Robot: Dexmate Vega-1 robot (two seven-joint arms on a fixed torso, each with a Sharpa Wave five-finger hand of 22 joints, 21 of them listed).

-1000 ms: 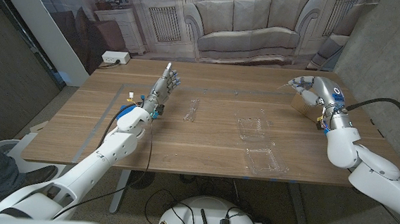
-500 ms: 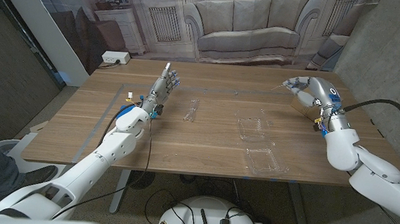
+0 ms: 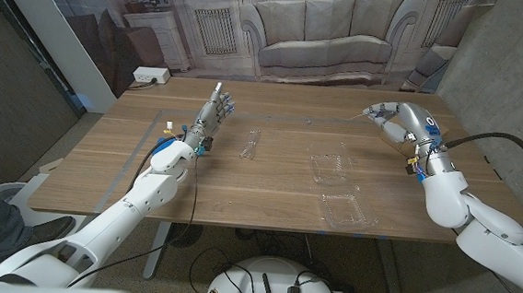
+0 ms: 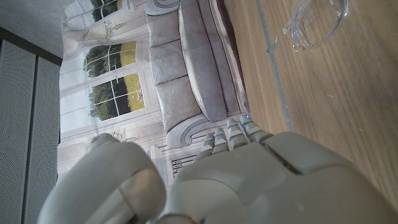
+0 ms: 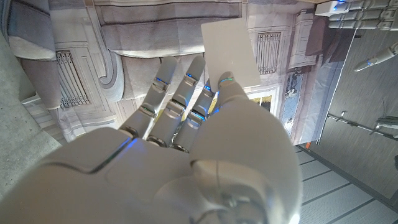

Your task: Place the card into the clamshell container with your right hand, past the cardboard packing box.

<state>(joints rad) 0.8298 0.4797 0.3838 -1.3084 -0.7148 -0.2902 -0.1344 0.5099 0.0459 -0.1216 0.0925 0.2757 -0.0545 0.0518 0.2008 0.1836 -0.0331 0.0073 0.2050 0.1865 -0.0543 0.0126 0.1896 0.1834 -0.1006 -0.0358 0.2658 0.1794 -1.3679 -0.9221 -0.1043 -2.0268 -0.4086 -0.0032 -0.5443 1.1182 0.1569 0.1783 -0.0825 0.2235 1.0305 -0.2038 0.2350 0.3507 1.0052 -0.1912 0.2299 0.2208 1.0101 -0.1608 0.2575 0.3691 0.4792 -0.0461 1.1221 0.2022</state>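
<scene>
- The card (image 5: 229,51) I hold is plain pale grey-white.
- My right hand (image 3: 398,120) is white, blue-lit.
- Clamshell container (image 3: 339,190): clear.
- Table (image 3: 103,168): brown wood grain.

Lab: printed sofa backdrop (image 3: 316,30)

Matt wood-grain table (image 3: 268,179), clear glossy plastic clamshell container (image 3: 336,187), smooth white card (image 5: 229,51), perhaps paper.
</scene>
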